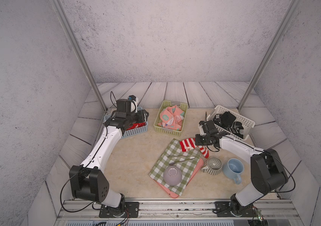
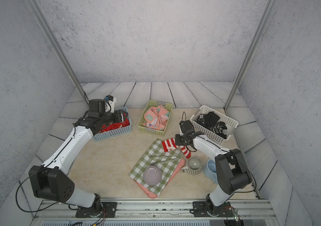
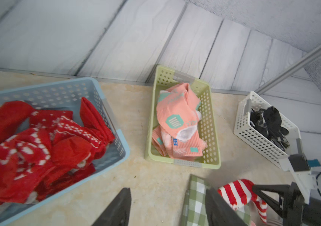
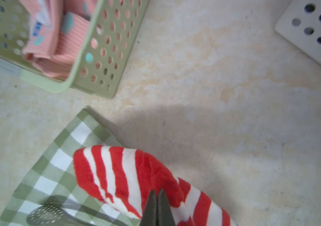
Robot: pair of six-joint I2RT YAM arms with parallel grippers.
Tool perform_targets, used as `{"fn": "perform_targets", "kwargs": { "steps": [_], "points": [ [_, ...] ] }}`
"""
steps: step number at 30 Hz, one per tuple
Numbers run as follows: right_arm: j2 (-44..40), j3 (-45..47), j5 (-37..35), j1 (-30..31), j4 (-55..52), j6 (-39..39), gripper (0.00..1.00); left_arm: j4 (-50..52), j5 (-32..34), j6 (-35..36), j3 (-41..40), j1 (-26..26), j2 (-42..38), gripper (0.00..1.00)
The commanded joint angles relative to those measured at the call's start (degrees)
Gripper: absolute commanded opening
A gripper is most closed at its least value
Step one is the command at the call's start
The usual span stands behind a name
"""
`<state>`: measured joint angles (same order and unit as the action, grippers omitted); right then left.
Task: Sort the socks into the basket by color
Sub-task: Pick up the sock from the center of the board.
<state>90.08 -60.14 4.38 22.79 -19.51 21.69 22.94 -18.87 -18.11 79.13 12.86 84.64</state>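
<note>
Nearly finished, I judge: red printed socks point(image 3: 38, 140) fill the pale-blue perforated basket point(image 3: 58, 92), salmon-pink socks point(image 3: 177, 117) the green basket point(image 3: 208, 117), black socks point(image 3: 269, 121) the white basket point(image 3: 253, 135). One red-and-white striped sock point(image 4: 126, 176), lower centre, lies partly on the green checked cloth point(image 4: 58, 156), nipped by the clenched right pincer point(image 4: 157, 192); left pincer point(image 3: 167, 189) released.

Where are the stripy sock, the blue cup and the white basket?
Stripy sock point(image 4: 116, 172), right wrist view, on its red-and-white middle.
Blue cup point(image 1: 233, 168), in a top view, on its inside bottom.
White basket point(image 3: 253, 135), left wrist view, on its holey side wall.
</note>
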Motion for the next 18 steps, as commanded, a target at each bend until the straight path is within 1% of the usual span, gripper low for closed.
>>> {"fn": "perform_targets", "kwargs": {
  "steps": [1, 5, 8, 13, 16, 18],
  "points": [
    [-3.9, 0.8, 2.4, -0.2, -0.6, 1.2, 0.00, -3.3, -2.9, -0.3, -2.2, 2.4, -2.6, 0.63],
    [-8.2, 0.9, 4.8, -0.2, -0.8, 0.8, 0.00, -5.9, -4.0, -0.6, -5.3, 5.9, -4.8, 0.64],
    [-11.2, 1.1, 7.5, -0.2, -0.5, 0.8, 0.00, -6.9, -5.2, 0.8, -7.3, 8.5, -5.9, 0.65],
    [-15.1, 0.6, 14.7, -0.2, -0.1, 0.6, 0.00, -11.6, -8.0, 2.2, -12.2, 12.5, -8.0, 0.67],
    [-16.5, 0.3, 20.3, -0.1, 0.7, 1.0, 0.00, -15.4, -8.4, 5.0, -15.4, 16.4, -9.3, 0.71],
    [-17.2, 0.3, 24.1, -0.1, 1.4, 1.5, 0.00, -17.3, -9.1, 7.2, -16.7, 18.9, -9.4, 0.71]
  ]
}}
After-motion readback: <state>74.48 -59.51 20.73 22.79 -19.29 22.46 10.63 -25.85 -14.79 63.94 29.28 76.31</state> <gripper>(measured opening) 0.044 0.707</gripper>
